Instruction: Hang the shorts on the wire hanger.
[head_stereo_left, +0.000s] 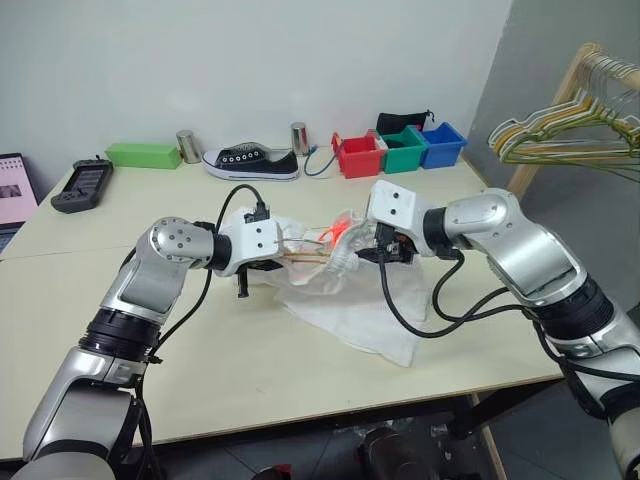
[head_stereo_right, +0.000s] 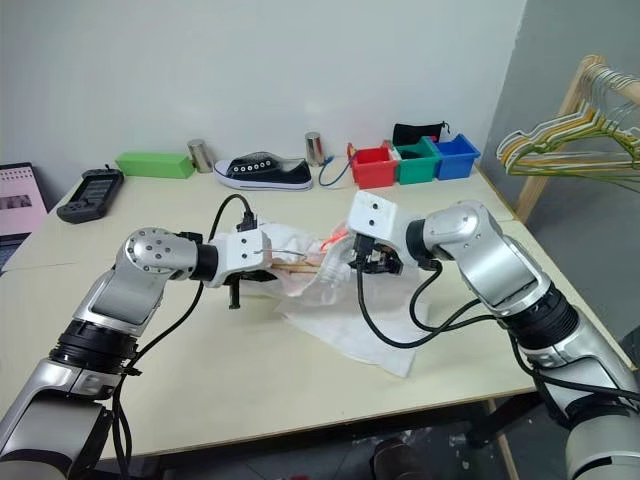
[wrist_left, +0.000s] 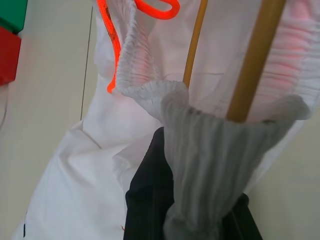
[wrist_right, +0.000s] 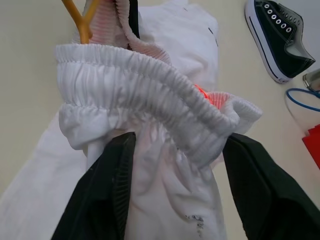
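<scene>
The white shorts (head_stereo_left: 352, 312) lie crumpled in the middle of the table (head_stereo_left: 78, 311), their gathered waistband (wrist_right: 150, 87) lifted and the orange-red drawstring (wrist_left: 150, 9) showing. The golden-tan wire hanger (head_stereo_left: 305, 254) runs level between my two grippers, and its rods (wrist_left: 252, 65) go into the waistband. My left gripper (head_stereo_left: 264, 262) is shut on the hanger's end, with waistband cloth bunched over its fingers (wrist_left: 147, 205). My right gripper (head_stereo_left: 376, 251) stands open at the other side. The waistband lies across the gap between its spread fingers (wrist_right: 107, 195).
A black-and-white shoe (head_stereo_left: 250, 162), two metal cans (head_stereo_left: 188, 146), a green box (head_stereo_left: 143, 154) and red, green and blue bins (head_stereo_left: 403, 148) line the table's far edge. A black device (head_stereo_left: 82, 185) sits far left. A rack of coloured hangers (head_stereo_left: 570, 135) stands at the right.
</scene>
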